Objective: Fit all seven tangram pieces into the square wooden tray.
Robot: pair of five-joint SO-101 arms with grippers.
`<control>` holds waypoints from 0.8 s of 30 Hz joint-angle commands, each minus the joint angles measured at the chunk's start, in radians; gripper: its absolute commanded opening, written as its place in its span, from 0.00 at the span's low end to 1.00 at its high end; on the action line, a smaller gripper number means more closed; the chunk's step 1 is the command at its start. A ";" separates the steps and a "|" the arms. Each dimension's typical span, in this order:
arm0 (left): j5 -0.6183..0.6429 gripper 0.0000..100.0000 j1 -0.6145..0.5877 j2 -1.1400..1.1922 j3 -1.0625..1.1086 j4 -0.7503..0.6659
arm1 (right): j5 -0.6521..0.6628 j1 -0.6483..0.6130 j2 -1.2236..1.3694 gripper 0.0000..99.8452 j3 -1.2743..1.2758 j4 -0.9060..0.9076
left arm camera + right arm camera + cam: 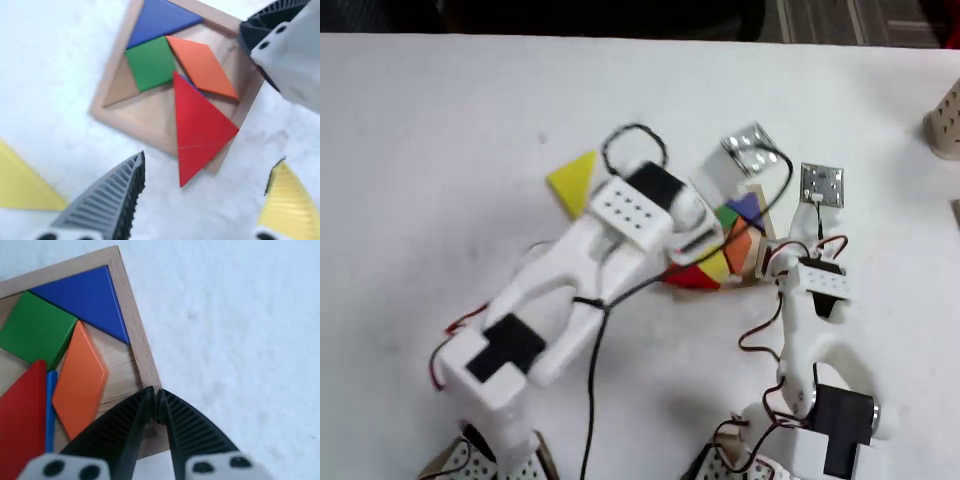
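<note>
The square wooden tray holds a blue triangle, a green square and an orange parallelogram. A large red triangle lies tilted, its point over the tray's rim, with a blue edge showing beneath it. My left gripper hangs open just off that point. My right gripper is shut, its tips at the tray's rim. A large yellow triangle lies loose on the table.
White tabletop all around. Two small metal-looking squares are mounted on my grippers. Cables loop over the left arm. A pale object stands at the far right edge.
</note>
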 commanded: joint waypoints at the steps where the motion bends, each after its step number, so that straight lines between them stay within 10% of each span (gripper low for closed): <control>1: 0.002 0.39 -0.073 -0.159 -0.061 0.068 | 0.000 -0.010 -0.005 0.02 -0.046 0.004; 24: 0.262 0.39 -0.433 0.160 0.080 -0.233 | -0.058 -0.208 -0.008 0.02 -0.115 0.351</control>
